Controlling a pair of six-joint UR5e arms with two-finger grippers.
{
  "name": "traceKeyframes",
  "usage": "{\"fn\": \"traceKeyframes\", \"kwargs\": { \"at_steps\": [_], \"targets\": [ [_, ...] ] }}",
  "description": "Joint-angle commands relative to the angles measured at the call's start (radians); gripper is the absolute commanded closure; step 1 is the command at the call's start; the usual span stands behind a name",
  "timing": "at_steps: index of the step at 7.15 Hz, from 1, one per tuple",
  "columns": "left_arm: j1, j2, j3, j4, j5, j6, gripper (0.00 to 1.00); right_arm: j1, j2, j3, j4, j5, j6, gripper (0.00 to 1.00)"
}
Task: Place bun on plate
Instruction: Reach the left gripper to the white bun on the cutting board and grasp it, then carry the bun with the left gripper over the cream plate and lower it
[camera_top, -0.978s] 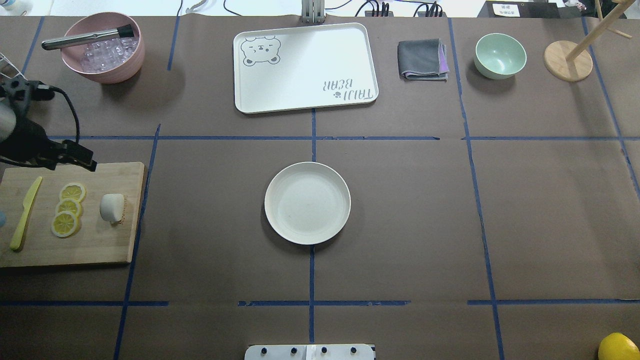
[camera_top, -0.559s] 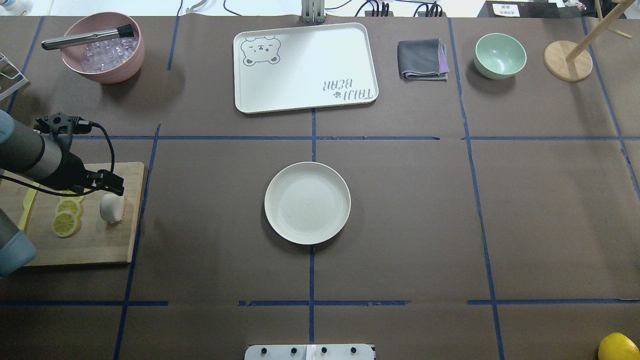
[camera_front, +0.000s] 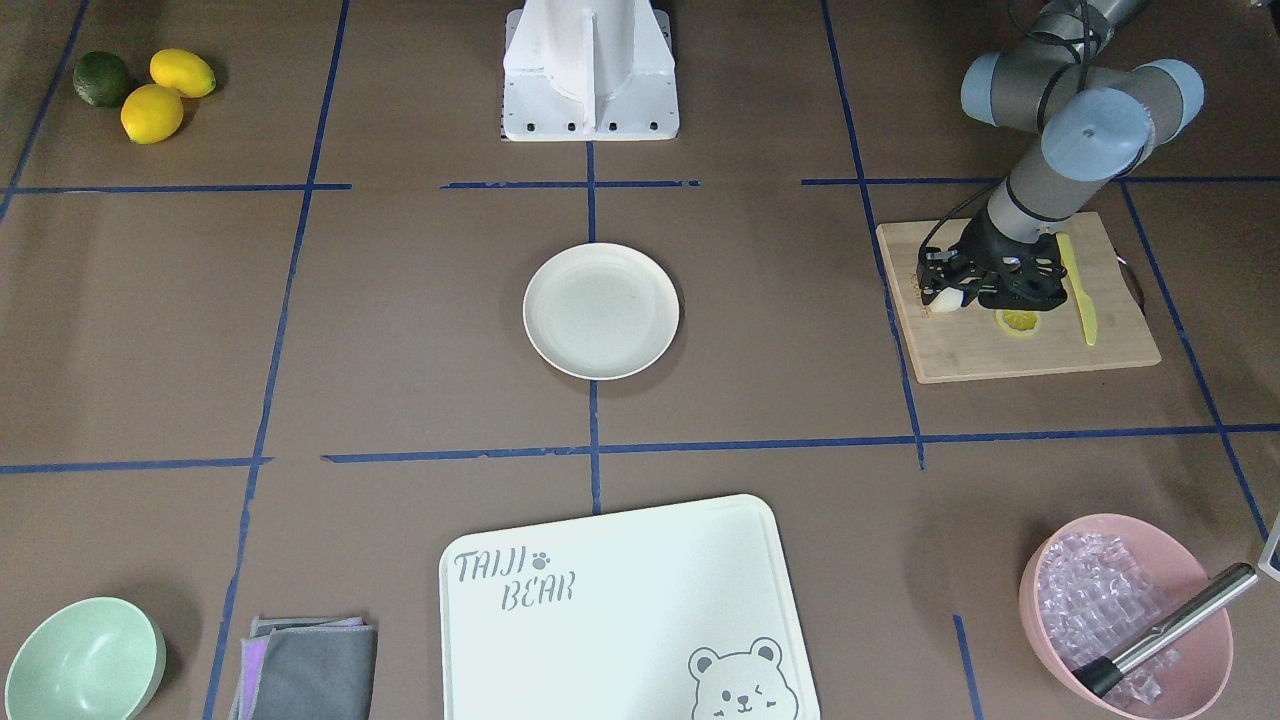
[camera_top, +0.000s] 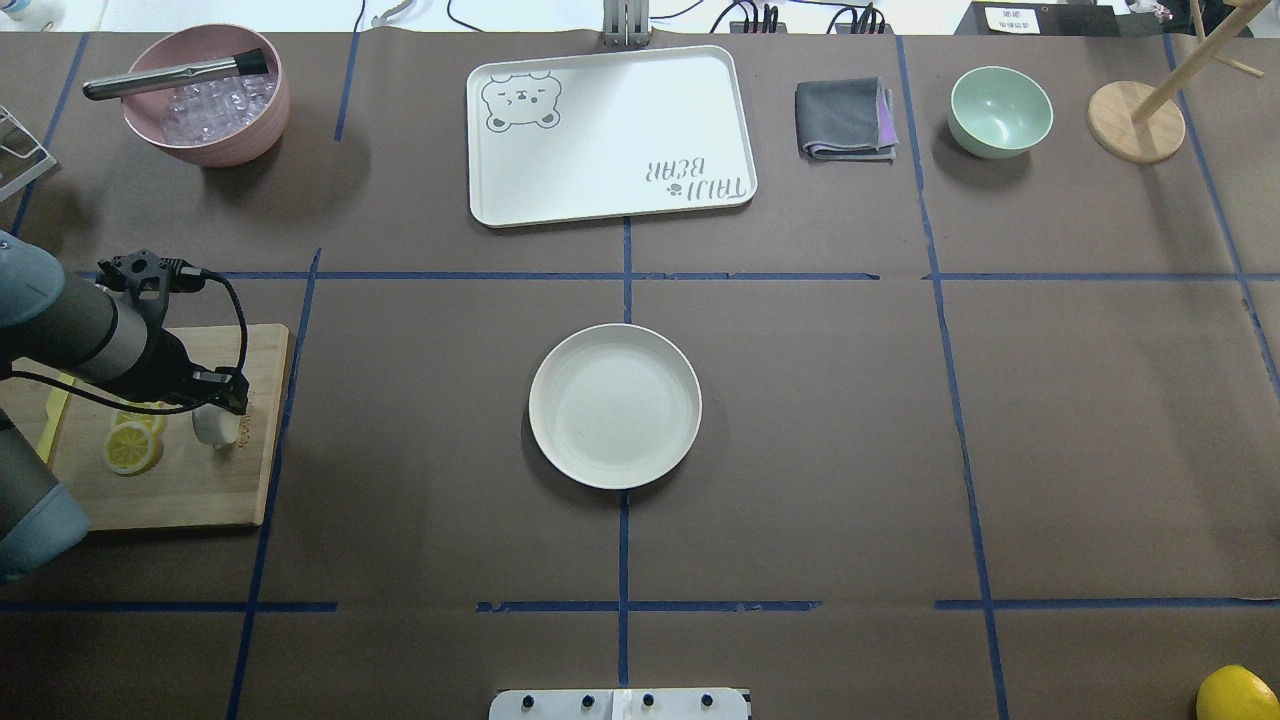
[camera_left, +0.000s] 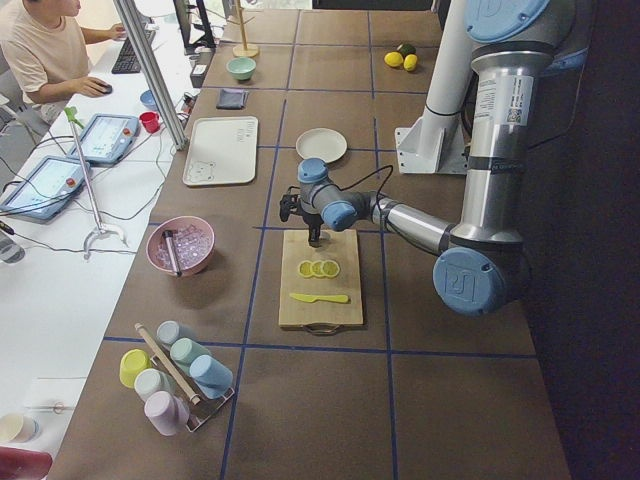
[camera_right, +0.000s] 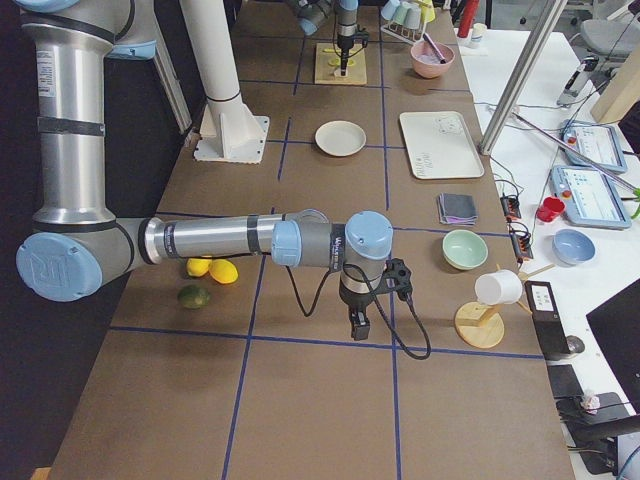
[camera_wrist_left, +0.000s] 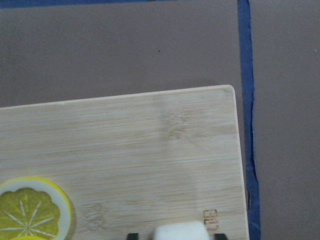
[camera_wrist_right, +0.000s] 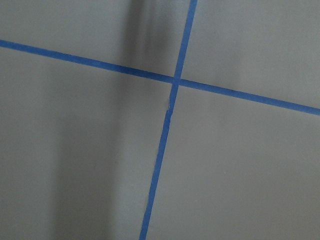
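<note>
White bun (camera_top: 216, 430) on bamboo board (camera_top: 200, 490), left hand (camera_top: 224, 406) open astride it (cream plate (camera_top: 615, 405) well apart).

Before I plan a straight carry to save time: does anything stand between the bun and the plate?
Nothing visible does. From the bun on the cutting board to the plate there is only bare table.

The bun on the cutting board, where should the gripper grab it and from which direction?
Come straight down from above and pinch the bun across its smooth rounded sides, about mid-height. It lies on the flat cutting board with lemon slices close beside it, so a sideways approach looks crowded. The left gripper hangs above it, a finger on each side.
</note>
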Motion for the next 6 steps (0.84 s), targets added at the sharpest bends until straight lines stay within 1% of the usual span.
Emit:
{"fn": "traceKeyframes", "kwargs": {
  "at_steps": [1, 2, 3, 4, 5, 6],
  "targets": [
    [0.003, -0.007, -0.029, 0.01, -0.006, -0.003, 0.55, -0.001, 0.0, 0.002, 0.0, 0.0, 0.0, 0.0],
    [0.003, -0.02, -0.059, 0.033, -0.006, -0.003, 0.55, -0.001, -0.002, 0.005, -0.002, 0.0, 0.0, 0.0],
    [0.001, -0.087, -0.098, 0.147, -0.005, -0.003, 0.55, -0.001, -0.008, 0.006, -0.002, 0.002, 0.0, 0.0],
    [0.001, -0.187, -0.106, 0.262, 0.001, -0.006, 0.56, -0.001, -0.008, 0.011, 0.0, 0.002, 0.0, 0.0],
    [0.011, -0.319, -0.081, 0.351, 0.003, -0.077, 0.56, -0.001, -0.009, 0.012, 0.0, 0.002, 0.002, 0.0],
    [0.038, -0.436, -0.046, 0.404, 0.006, -0.151, 0.56, -0.001, -0.01, 0.012, -0.002, 0.002, 0.0, 0.0]
  ]
}}
